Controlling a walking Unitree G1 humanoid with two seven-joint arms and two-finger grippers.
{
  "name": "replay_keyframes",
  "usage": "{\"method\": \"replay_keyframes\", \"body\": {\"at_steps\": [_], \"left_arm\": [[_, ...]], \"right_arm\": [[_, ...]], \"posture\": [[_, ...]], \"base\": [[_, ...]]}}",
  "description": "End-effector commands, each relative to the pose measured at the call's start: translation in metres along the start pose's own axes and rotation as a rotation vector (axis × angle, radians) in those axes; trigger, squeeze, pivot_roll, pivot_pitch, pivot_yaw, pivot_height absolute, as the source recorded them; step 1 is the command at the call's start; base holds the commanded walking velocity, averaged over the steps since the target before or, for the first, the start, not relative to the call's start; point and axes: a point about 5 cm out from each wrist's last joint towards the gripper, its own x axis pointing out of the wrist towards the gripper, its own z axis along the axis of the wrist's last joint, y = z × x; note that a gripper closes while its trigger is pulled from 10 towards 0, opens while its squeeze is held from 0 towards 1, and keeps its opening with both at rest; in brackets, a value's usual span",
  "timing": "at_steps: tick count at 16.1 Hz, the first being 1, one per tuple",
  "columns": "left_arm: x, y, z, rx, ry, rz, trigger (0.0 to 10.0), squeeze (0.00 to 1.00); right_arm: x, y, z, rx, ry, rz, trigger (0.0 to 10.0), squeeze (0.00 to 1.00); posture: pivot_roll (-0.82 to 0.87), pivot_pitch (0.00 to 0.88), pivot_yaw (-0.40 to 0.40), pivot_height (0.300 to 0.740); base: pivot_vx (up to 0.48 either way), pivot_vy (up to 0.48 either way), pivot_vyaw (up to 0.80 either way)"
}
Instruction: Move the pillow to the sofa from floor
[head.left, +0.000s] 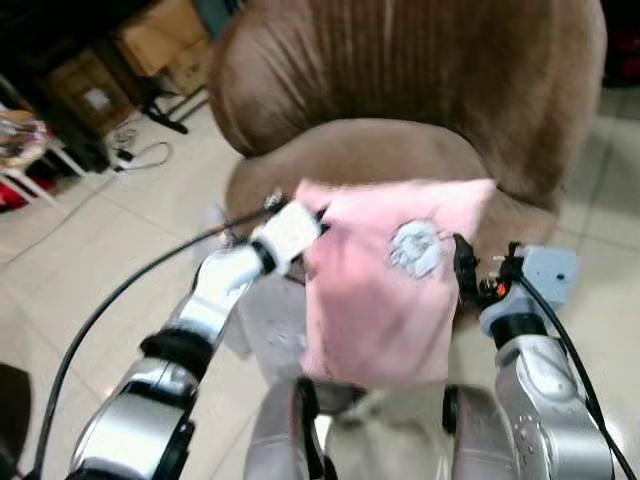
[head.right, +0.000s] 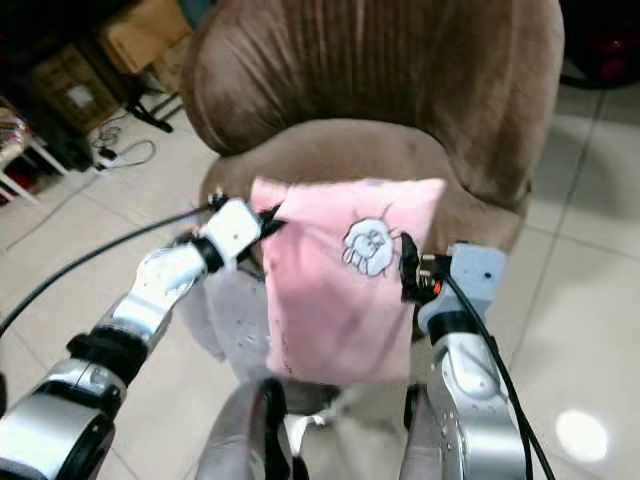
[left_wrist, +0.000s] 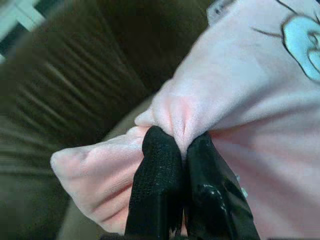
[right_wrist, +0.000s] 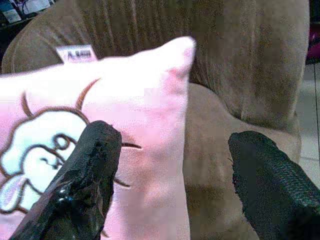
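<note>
A pink pillow (head.left: 380, 300) with a white cartoon print hangs in the air in front of the brown sofa (head.left: 400, 80), just before its seat (head.left: 370, 150). My left gripper (head.left: 318, 215) is shut on the pillow's upper left corner; in the left wrist view both fingers (left_wrist: 160, 165) pinch a fold of pink fabric (left_wrist: 260, 100). My right gripper (head.left: 462, 262) is at the pillow's right edge and stands open. In the right wrist view one finger (right_wrist: 95, 150) lies against the printed face (right_wrist: 145, 115), the other is well apart over the sofa seat.
Pale tiled floor (head.left: 90, 260) surrounds the sofa. Cardboard boxes (head.left: 160, 40) and loose cables (head.left: 140, 155) lie at the back left, next to a small white stand (head.left: 25, 170). A grey speckled cloth (head.right: 230, 320) hangs at the sofa's front, below the pillow.
</note>
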Motion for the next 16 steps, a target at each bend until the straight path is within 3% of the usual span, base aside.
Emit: {"method": "replay_keyframes", "body": {"at_steps": [1,2,3,5,7,10,16], "left_arm": [[-0.001,0.024,0.016,0.012,-0.064,0.077,0.0,0.00],[0.001,0.043,0.030,0.039,-0.089,0.138,0.0,0.00],[0.001,0.052,0.035,0.039,-0.089,0.170,0.0,0.00],[-0.011,0.073,0.042,0.091,-0.082,0.260,0.0,0.00],[-0.030,0.069,0.024,0.039,-0.017,0.296,0.0,0.00],[-0.041,0.069,0.018,-0.013,0.018,0.338,0.0,0.00],[-0.063,0.055,0.000,-0.071,0.117,0.399,0.0,0.00]], "right_arm": [[0.005,0.004,0.006,0.014,-0.031,-0.004,10.0,0.00],[0.010,0.004,0.017,0.015,-0.077,-0.008,10.0,0.00],[0.013,0.004,0.021,0.022,-0.093,-0.013,10.0,0.00],[0.026,0.010,0.024,0.038,-0.112,0.001,10.0,0.00],[0.027,0.009,0.019,0.076,-0.105,-0.021,10.0,0.00],[0.026,0.004,0.018,0.085,-0.110,-0.052,10.0,0.00],[0.030,-0.009,0.014,-0.019,-0.074,-0.066,10.0,0.00]], "posture": [[-0.15,0.000,0.261,0.676],[-0.16,0.000,0.252,0.691],[-0.16,0.000,0.245,0.701],[-0.17,0.000,0.225,0.736],[-0.18,0.000,0.235,0.740],[-0.18,0.000,0.213,0.740],[-0.15,0.000,0.120,0.740]], "base": [[0.000,0.000,0.00],[0.000,0.000,0.00],[0.000,0.000,0.00],[0.000,0.000,0.00],[0.000,0.000,0.00],[0.000,0.000,0.00],[0.000,0.000,0.00]]}}
